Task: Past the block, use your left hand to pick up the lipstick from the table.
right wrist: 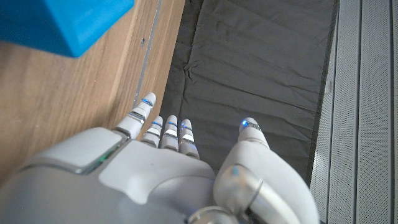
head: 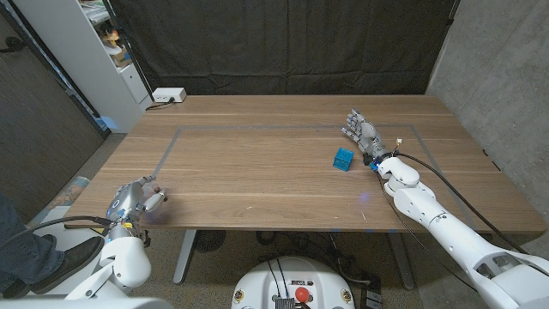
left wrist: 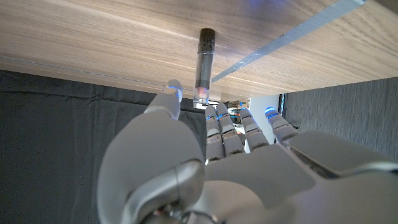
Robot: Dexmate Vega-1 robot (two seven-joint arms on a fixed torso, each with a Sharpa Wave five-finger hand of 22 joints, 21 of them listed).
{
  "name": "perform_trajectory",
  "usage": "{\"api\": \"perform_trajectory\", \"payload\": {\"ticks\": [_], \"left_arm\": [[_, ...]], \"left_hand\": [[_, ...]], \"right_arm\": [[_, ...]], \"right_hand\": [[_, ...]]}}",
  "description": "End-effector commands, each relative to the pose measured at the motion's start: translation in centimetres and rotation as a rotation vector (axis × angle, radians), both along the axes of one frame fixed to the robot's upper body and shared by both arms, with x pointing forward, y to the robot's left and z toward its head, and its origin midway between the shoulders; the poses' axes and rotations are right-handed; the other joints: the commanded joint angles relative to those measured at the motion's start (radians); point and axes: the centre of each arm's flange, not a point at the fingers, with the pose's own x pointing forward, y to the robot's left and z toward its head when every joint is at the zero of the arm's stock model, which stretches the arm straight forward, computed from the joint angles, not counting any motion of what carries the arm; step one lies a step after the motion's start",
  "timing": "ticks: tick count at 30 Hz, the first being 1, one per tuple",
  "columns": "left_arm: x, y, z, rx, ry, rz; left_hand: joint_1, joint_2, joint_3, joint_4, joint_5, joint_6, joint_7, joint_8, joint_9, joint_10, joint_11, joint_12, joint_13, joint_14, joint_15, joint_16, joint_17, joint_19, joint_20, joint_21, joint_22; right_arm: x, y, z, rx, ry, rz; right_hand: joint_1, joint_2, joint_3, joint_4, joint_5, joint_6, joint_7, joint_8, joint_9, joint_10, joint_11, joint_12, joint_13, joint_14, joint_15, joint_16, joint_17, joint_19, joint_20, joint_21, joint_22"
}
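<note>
A: Item count?
B: One lipstick (left wrist: 204,65) standing on the table (head: 257,172), just beyond the empty, spread left hand (left wrist: 211,165); one blue block (head: 344,158) beside the open right hand (head: 362,133).
A: Legible text?
B: Cannot tell.

The left hand (head: 137,196) sits at the near left, fingers extended, holding nothing. The right hand (head: 363,133) stands upright, fingers spread, empty.
</note>
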Motion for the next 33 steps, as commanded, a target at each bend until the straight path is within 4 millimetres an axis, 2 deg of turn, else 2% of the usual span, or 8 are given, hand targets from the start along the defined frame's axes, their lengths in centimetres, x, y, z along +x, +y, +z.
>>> {"api": "perform_trajectory", "payload": {"ticks": [1,16,23,26,27,33], "left_arm": [[0.3,-0.3,0.3,-0.003,0.011,-0.004],[0.0,-0.6,-0.3,-0.022,0.019,0.002],[0.1,-0.8,-0.5,-0.022,0.022,0.007],[0.1,-0.8,-0.7,-0.026,0.026,0.008],[0.1,-0.8,-0.7,-0.026,0.032,0.012],[-0.4,-0.3,-0.9,-0.037,0.028,0.023]], "left_hand": [[0.025,0.008,0.011,-0.002,-0.004,0.027,-0.008,0.009,0.005,0.018,-0.004,0.004,0.008,0.015,0.008,0.01,0.001,0.005,0.009,0.005,0.005],[0.035,0.016,0.012,0.003,-0.012,0.028,-0.011,0.005,0.008,0.018,0.004,0.002,0.016,0.018,0.015,0.007,0.001,0.002,0.019,0.003,0.006],[0.042,0.021,0.011,0.005,-0.017,0.068,-0.008,0.016,0.01,0.055,-0.011,0.014,0.024,0.042,0.001,0.012,0.002,0.011,0.012,0.005,0.006],[0.045,0.022,0.011,0.005,-0.018,0.08,-0.009,0.02,0.011,0.071,-0.008,0.019,0.027,0.052,-0.002,0.013,0.001,0.015,0.011,0.006,0.006],[0.048,0.022,0.011,0.005,-0.019,0.084,-0.01,0.02,0.012,0.078,-0.016,0.021,0.029,0.057,-0.003,0.014,0.001,0.016,0.011,0.006,0.006],[0.051,0.024,0.011,0.005,-0.02,0.089,-0.011,0.021,0.012,0.083,-0.013,0.022,0.033,0.061,0.0,0.014,0.001,0.018,0.014,0.006,0.006]], "right_arm": [[0.1,-0.5,0.1,0.009,-0.002,-0.005],[0.0,-0.8,-0.2,0.01,0.004,-0.004],[-0.1,-0.8,-0.3,0.009,0.006,-0.006],[-0.1,-0.8,-0.3,0.009,0.006,-0.005],[-0.1,-0.8,-0.3,0.008,0.006,-0.005],[-0.1,-0.6,-0.2,0.008,0.007,-0.003]], "right_hand": [[0.01,0.004,0.004,-0.006,0.006,0.006,-0.009,-0.001,0.001,0.002,-0.002,0.001,0.003,0.0,0.005,0.002,0.002,0.0,0.0,0.003,0.004],[0.01,0.004,0.003,-0.007,0.006,0.004,-0.009,-0.002,0.001,0.002,-0.002,0.001,0.003,0.0,0.005,0.002,0.002,-0.002,0.002,0.003,0.004],[0.01,0.004,0.003,-0.007,0.006,0.003,-0.01,-0.002,0.001,0.001,-0.003,0.001,0.003,0.001,0.005,0.002,0.002,-0.003,0.003,0.002,0.004],[0.009,0.004,0.003,-0.007,0.006,0.003,-0.01,-0.002,0.001,0.001,-0.002,0.001,0.003,0.001,0.005,0.002,0.002,-0.004,0.003,0.002,0.004],[0.01,0.004,0.003,-0.007,0.007,0.003,-0.01,-0.002,0.001,0.001,-0.002,0.001,0.003,0.001,0.006,0.002,0.002,-0.004,0.003,0.002,0.004],[0.01,0.004,0.003,-0.008,0.007,0.004,-0.01,-0.002,0.001,0.001,-0.001,0.001,0.003,0.001,0.006,0.002,0.002,-0.005,0.003,0.002,0.004]]}}
